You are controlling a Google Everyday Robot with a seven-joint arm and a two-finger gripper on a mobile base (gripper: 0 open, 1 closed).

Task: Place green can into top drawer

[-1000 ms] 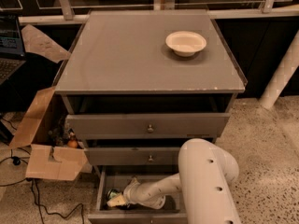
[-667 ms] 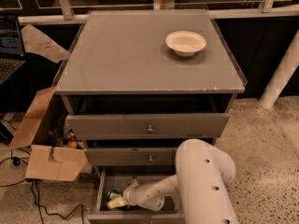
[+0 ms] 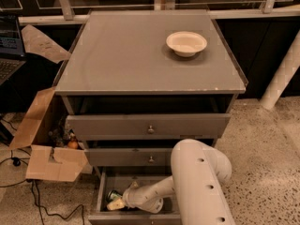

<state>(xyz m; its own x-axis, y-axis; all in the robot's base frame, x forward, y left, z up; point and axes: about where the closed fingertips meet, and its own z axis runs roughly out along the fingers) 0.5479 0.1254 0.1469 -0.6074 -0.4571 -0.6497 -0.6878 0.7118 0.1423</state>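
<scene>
Green can (image 3: 112,194), axis unclear; end effector (image 3: 117,203) alongside

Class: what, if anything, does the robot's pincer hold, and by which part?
Cannot be told: the pincer lies beside the green can in the bottom drawer, but no grip shows.

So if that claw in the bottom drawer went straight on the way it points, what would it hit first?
Probably the green can: the gripper, low in the open bottom drawer, points left and the can lies right at its tip. Past it is the drawer's left wall. Depth is unclear.
</scene>
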